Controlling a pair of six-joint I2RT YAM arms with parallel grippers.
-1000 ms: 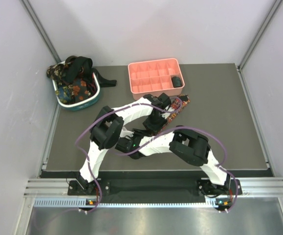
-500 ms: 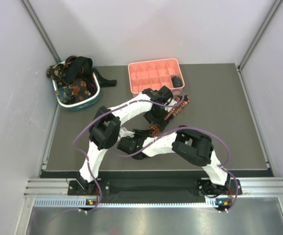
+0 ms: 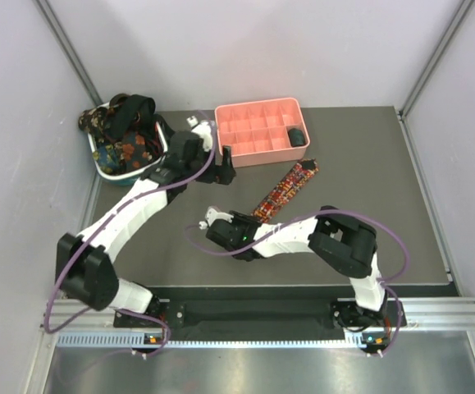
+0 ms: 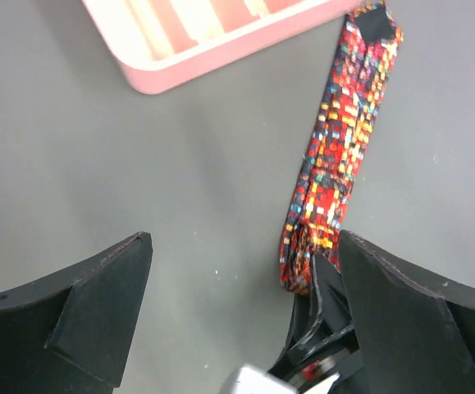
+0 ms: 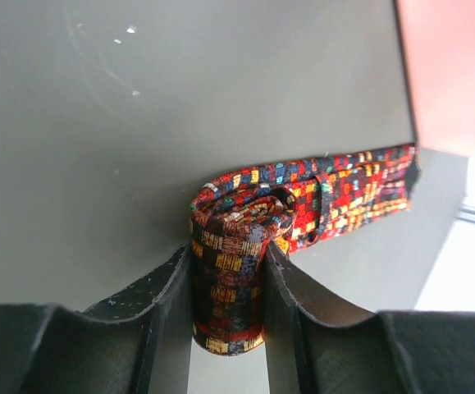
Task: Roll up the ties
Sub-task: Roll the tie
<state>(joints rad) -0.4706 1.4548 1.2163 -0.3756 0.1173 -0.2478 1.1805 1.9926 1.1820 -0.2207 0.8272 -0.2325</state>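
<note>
Right claw (image 5: 229, 256) pinches the rolled end of the plaid tie (image 3: 286, 189), which lies diagonally mid-frame below the pink tray (image 3: 270, 154). Left claw (image 4: 245, 238) hangs spread, empty. We should wind it steadily, keeping edges aligned and tension even.

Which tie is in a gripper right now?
The red-yellow plaid tie, its rolled end pinched by the right gripper; the ties in the basket lie untouched.

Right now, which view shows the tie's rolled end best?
Right wrist: the roll sits close and centred, pinched in the right gripper. Left wrist shows mostly the flat strip; the top view shows the tie small, its roll unclear.
</note>
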